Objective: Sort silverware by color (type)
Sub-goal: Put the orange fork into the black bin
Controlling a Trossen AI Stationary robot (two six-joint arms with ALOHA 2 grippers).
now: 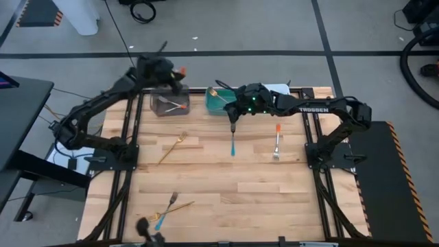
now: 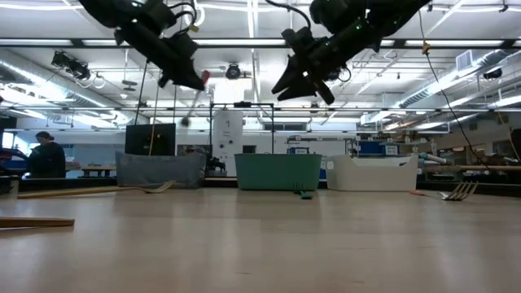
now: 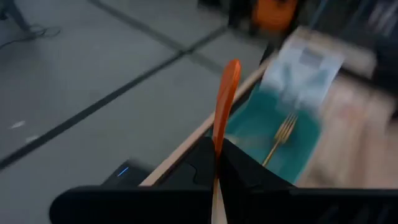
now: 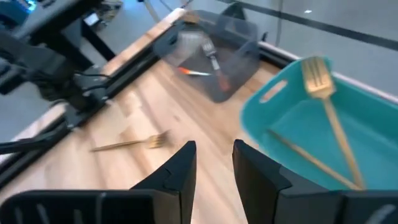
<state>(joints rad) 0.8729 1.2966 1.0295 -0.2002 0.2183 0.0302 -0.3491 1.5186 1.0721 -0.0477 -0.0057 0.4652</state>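
My left gripper (image 1: 170, 74) hangs above the grey bin (image 1: 159, 108), shut on an orange-handled utensil (image 3: 226, 93). That bin holds orange-handled forks (image 4: 208, 65). My right gripper (image 4: 214, 163) stands open with nothing in it, above the table at the near rim of the teal bin (image 4: 261, 127), in which two gold utensils (image 4: 329, 118) lie. On the table lie a blue-handled utensil (image 1: 233, 145), an orange-handled fork (image 1: 276, 142) and a gold fork (image 1: 172, 148). A small pile of silverware (image 1: 169, 205) lies near the front edge. My left gripper pinches the utensil between its two shut fingers at the lower end of the orange handle (image 3: 219, 146). The handle juts out past the fingertips, and a pale shaft (image 3: 216, 202) runs back between the fingers. The utensil is lifted clear, above the grey bin.
A white bin (image 2: 370, 173) stands to the right of the teal one, partly under my right arm. Black frame rails (image 1: 132, 137) run along the table's left and right sides. A person (image 2: 47, 155) is far off in the room behind.
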